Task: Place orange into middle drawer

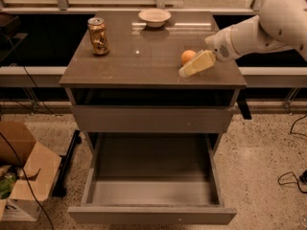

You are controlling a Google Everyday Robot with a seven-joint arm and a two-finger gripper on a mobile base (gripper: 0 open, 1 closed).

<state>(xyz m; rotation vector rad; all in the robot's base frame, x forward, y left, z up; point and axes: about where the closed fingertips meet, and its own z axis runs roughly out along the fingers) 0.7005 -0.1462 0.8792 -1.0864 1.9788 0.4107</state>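
The orange (187, 56) is sitting on the worktop (139, 61), near the right edge and closer to the front edge than to the back. The gripper (193, 67) is reaching in from the right edge, its cream tip slanting down towards the front edge and lying right against the near side of the orange; it is open. The white arm (252, 32) behind it is stretching away past the right edge. A dented golden can (98, 36) is standing upright near the middle of the left edge, and a white bowl (154, 17) is resting by the middle of the back edge, both well apart from the orange. Below the front edge, a plain grey drawer front (153, 119) is sitting closed, and under it the middle drawer (153, 215) is standing pulled far out, its flat floor showing. A cardboard box (24, 169) is lying open on the floor to the left.
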